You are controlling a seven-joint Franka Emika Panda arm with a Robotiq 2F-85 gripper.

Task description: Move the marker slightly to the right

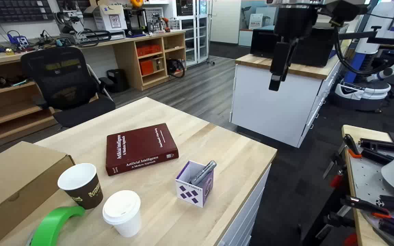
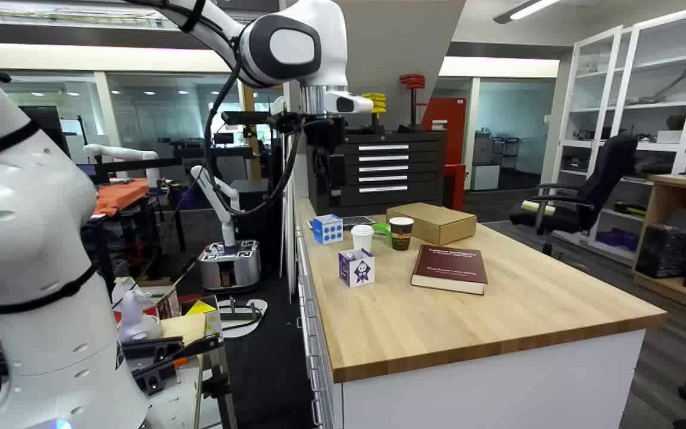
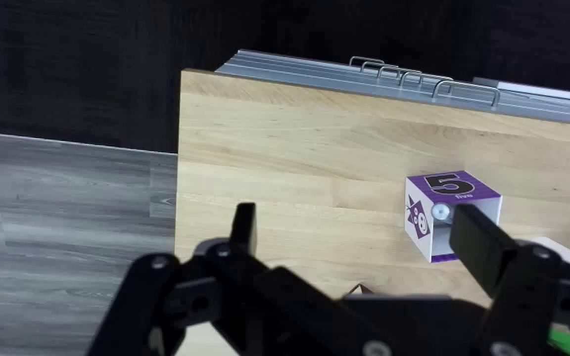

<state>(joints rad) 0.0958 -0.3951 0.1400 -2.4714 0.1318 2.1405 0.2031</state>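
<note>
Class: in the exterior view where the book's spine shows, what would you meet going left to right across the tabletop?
Cardboard box, brown cup, white lidded cup, purple-and-white cube holding the marker.

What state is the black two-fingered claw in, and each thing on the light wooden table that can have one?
Claw: open, holding nothing.
Purple-and-white square box: open on top.
Grey cylindrical marker: leaning inside that box, one end sticking out; whether capped, unclear.
White paper cup: lidded.
Dark brown paper cup: unlidded.
Dark red rectangular book: closed, lying flat.
Brown cardboard box: closed.
Blue-and-white cube: open or shut, unclear.
</note>
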